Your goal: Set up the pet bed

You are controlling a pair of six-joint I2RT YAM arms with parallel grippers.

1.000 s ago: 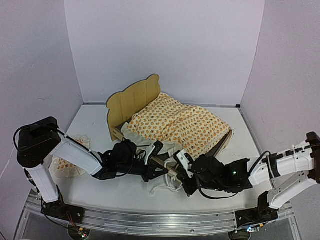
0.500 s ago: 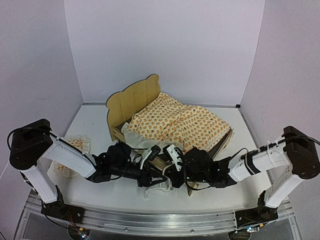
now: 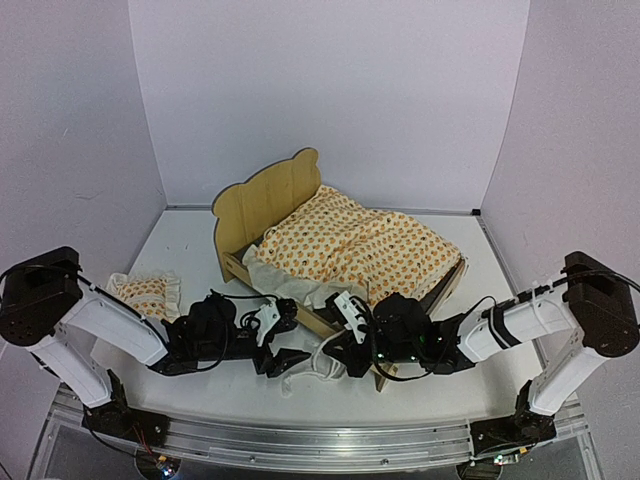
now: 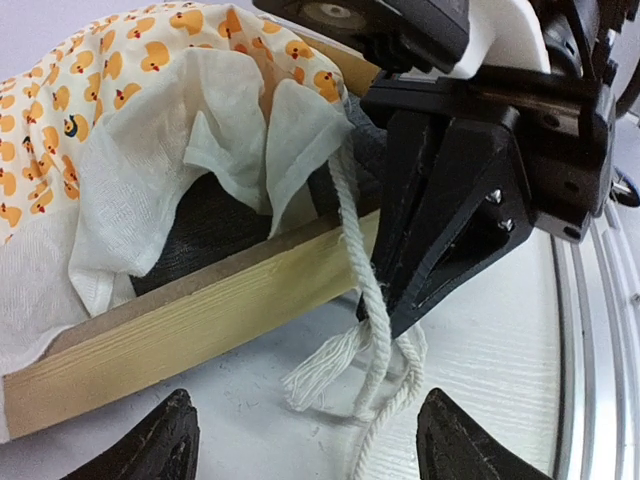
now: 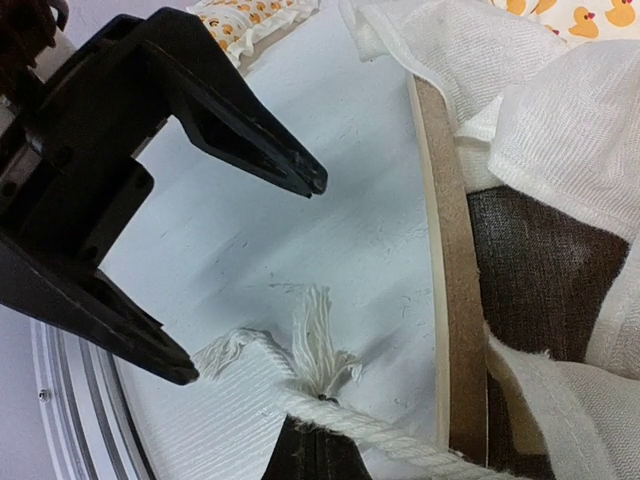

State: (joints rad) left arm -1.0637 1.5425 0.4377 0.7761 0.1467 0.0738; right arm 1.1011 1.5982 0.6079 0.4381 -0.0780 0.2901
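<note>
The pet bed's plywood headboard (image 3: 266, 204) stands at the back left, and the duck-print cover (image 3: 362, 246) lies over the frame. Its side rail (image 4: 190, 322) and dark grey base (image 4: 212, 222) show under the cover's white gauze edge (image 4: 130, 210). A white cord tie (image 4: 374, 300) hangs from the cover's corner down to the table. My right gripper (image 5: 316, 448) is shut on this cord (image 5: 350, 420) next to the rail (image 5: 445, 250). My left gripper (image 4: 310, 452) stands open just short of the cord, nothing between its fingers (image 4: 150, 448); its open fingers (image 5: 260, 150) also fill the right wrist view.
A small matching ruffled pillow (image 3: 146, 293) lies on the table at the left, behind my left arm. Both grippers (image 3: 288, 340) (image 3: 337, 350) sit close together at the bed's near corner. Purple walls close in the white table on three sides.
My left gripper has opened, let go of the cord and drawn back to the left. My right gripper moved a little to the left and stays shut on the cord.
</note>
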